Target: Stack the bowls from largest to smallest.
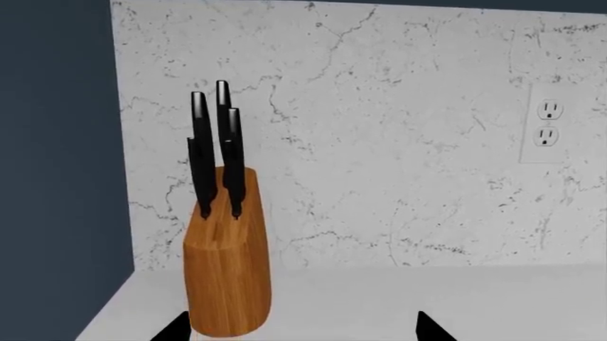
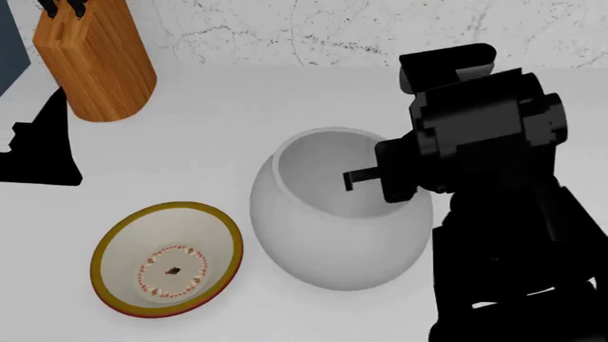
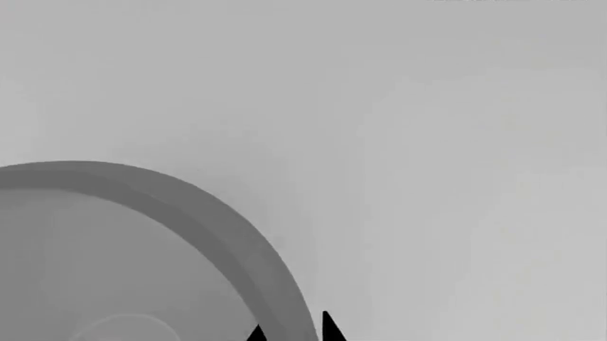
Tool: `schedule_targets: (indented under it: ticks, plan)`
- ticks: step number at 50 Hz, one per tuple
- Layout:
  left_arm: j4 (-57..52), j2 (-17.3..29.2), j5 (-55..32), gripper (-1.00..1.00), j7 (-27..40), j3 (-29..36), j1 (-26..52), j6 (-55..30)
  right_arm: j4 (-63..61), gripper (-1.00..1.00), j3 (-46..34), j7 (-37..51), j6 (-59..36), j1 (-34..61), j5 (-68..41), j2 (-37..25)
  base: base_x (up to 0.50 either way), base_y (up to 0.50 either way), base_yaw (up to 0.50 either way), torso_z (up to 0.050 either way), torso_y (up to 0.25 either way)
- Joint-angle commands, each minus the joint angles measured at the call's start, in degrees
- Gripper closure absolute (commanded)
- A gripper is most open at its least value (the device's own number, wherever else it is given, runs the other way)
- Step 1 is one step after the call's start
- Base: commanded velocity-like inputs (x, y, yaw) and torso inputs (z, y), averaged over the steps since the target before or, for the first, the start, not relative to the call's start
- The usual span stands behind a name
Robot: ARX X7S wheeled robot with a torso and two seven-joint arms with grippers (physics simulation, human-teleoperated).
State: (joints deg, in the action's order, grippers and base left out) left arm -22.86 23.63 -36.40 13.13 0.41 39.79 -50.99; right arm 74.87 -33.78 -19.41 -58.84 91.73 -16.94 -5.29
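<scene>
Head view: right arm over grey bowl's rim

Head view, looking down on a white bench (image 2: 238, 107). Grey bowl (image 2: 323, 242) sits mid-frame, round-bellied, upright, mouth open to the camera. White bowl (image 2: 166, 258) with yellow rim and red-dotted ring sits just beside it on the robot's left; the two look close, contact not certain. A small dark speck lies at the white bowl's centre. No third bowl shows in any view.

Right gripper (image 2: 357, 178) reaches in from the robot's right, its black bulk covering the grey bowl's right edge; one thin dark finger pokes over the bowl's mouth. Right wrist view shows the bowl's curved rim (image 3: 218, 220) close up, with two black fingertips (image 3: 328, 328) at either side of the rim wall, a narrow gap between them. Jaws straddle the rim, nearly closed; whether they actually pinch it, cannot tell.

Left gripper (image 2: 43, 146) shows as a black shape at the bench's left edge, well apart from both bowls. Left wrist view shows its two tips spread wide, nothing between them, facing a wooden knife block (image 1: 226, 263) with black handles, a marbled backsplash (image 1: 399, 142) and an outlet (image 1: 548, 124).
</scene>
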Motion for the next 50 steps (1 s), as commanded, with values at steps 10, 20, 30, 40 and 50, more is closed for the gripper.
schedule_targets:
  ticks: [10,20,30,40,50]
  plan:
    - [-1.8,0.4,-1.9,-1.00,0.2,-0.8,-1.0,-0.9,-10.1,1.00,8.0,0.7,-5.6,0.5,4.9,-2.2,0.00,0.00,0.00,0.000,0.000]
    - [-6.6,0.9,-8.7,-1.00,2.5,-5.3,-1.6,-7.3,-39.6,1.00,15.5,7.9,-21.3,-4.8,1.4,-7.7,0.00,0.00,0.00,0.000,0.000]
    - [-11.4,1.7,-17.1,-1.00,6.2,-10.7,-1.8,-15.1,-60.6,1.00,24.4,13.4,-30.9,-10.2,-0.9,-12.2,0.00,0.00,0.00,0.000,0.000]
    - [-12.8,0.6,-24.1,-1.00,10.2,-14.1,-1.2,-20.4,-65.7,1.00,24.5,35.2,-30.9,-10.6,-27.1,-20.2,0.00,0.00,0.00,0.000,0.000]
    - [-14.4,1.9,-26.7,-1.00,10.3,-14.2,-1.5,-21.9,-69.3,1.00,25.7,44.1,-30.9,-12.4,-37.6,-24.3,0.00,0.00,0.00,0.000,0.000]
